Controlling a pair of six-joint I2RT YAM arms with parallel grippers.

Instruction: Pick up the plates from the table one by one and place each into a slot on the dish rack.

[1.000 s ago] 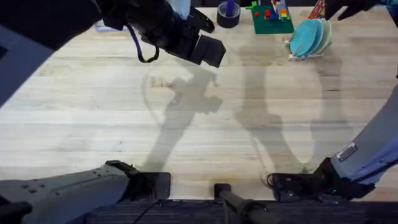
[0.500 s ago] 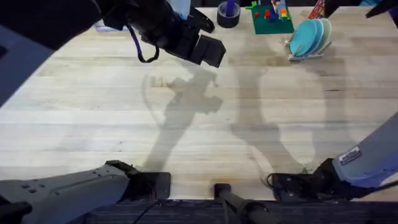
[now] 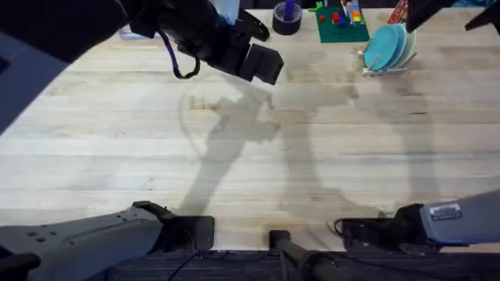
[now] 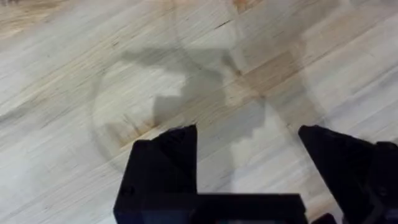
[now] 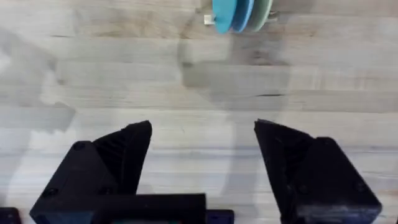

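Observation:
Several plates (image 3: 388, 45), teal and pale blue-green, stand on edge in the small dish rack (image 3: 384, 70) at the table's far right. The right wrist view has these plates (image 5: 239, 14) far beyond my right gripper (image 5: 202, 134), which is open and holds nothing over bare wood. My left arm (image 3: 203, 35) hangs high over the far left of the table (image 3: 250, 156). The left gripper (image 4: 247, 134) is open above bare planks with nothing between its fingers.
A dark tape roll (image 3: 287, 17) and a green tray of red and blue items (image 3: 341, 22) sit at the far edge, left of the rack. Both arm bases stand at the near edge.
The right arm has shifted: its sleeve at the lower right sank toward the edge and its shadow slid left across the table. The left arm and the plates have not moved.

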